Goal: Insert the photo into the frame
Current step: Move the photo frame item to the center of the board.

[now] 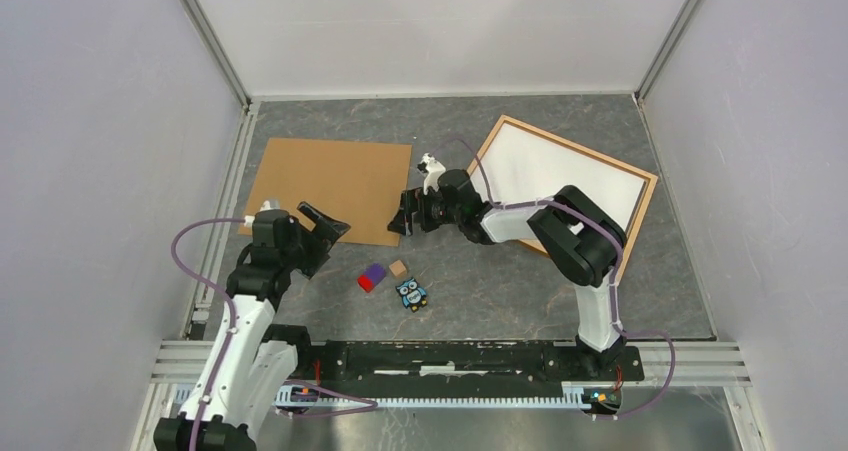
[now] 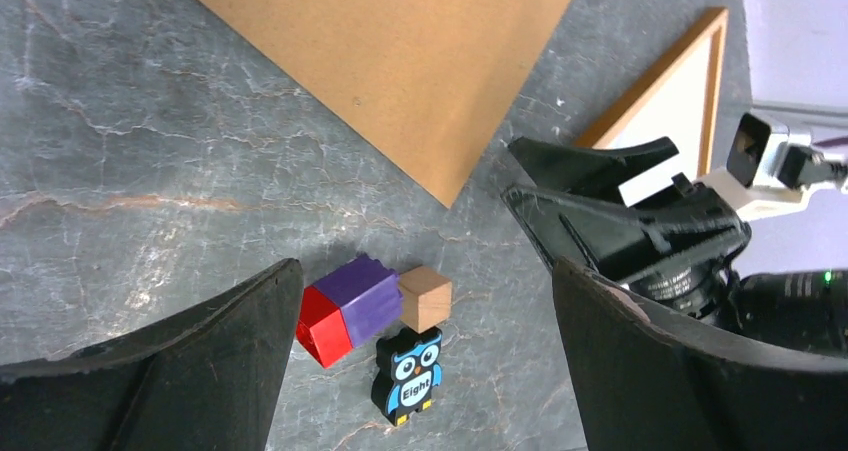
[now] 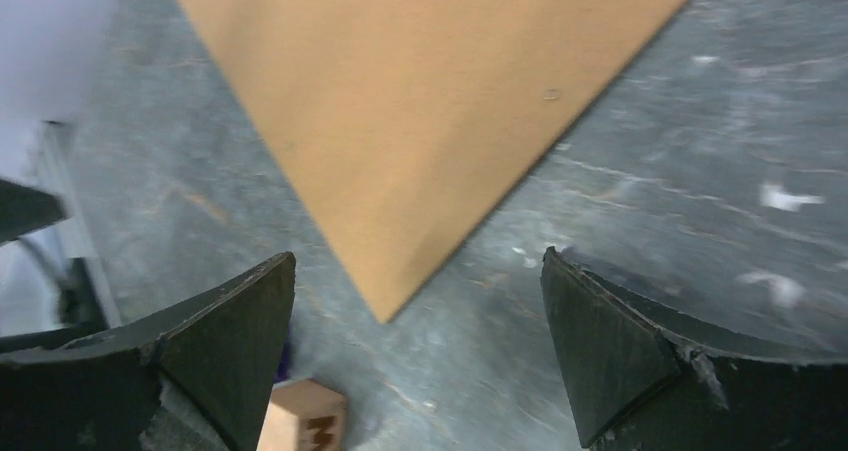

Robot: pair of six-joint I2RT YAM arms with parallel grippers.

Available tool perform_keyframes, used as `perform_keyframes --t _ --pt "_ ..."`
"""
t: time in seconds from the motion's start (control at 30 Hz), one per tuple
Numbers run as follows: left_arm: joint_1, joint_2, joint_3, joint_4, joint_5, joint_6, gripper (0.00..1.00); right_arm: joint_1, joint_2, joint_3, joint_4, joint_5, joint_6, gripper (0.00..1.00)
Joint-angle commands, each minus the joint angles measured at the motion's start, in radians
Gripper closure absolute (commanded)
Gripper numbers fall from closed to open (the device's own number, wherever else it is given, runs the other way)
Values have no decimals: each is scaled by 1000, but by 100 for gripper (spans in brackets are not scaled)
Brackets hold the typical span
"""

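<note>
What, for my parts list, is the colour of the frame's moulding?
The frame has light orange wood moulding, seen best in the top external view.

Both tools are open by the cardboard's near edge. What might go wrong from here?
The cardboard lies flat; the right tool may skid over its corner without gripping.
The left tool is close, so the two may collide.
The owl and blocks beside that corner may get knocked.

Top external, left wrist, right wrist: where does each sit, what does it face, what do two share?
Top external: overhead, near side, looking down on the table; left gripper and right gripper show.
Left wrist: left of the owl, looking down; own fingers, the right gripper too.
Right wrist: low, facing the board corner; own fingers.
Both wrists share that board corner.
</note>
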Motion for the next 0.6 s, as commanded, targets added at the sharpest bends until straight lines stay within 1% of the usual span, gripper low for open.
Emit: perform_keyframes --t 0.0,0.13,0.2,0.33,0.4,0.5,0.57 --pt "4 -22 20 -14 82 111 0 -4 -81 69 -258 195 -189 2" --pt "3 28 36 9 145 134 0 -4 -97 134 -357 321 -246 2" --pt "2 38 19 43 182 124 0 -5 -100 149 -368 402 -278 2" --pt "2 57 -25 125 228 99 0 -6 -96 173 -310 581 -324 2" --pt "2 89 -22 143 235 107 0 -12 -74 207 -273 636 -340 2" --pt "2 177 11 136 239 148 0 -43 -9 297 -227 637 -327 2" --pt "3 232 35 116 227 172 0 -70 54 363 -196 589 -304 2"
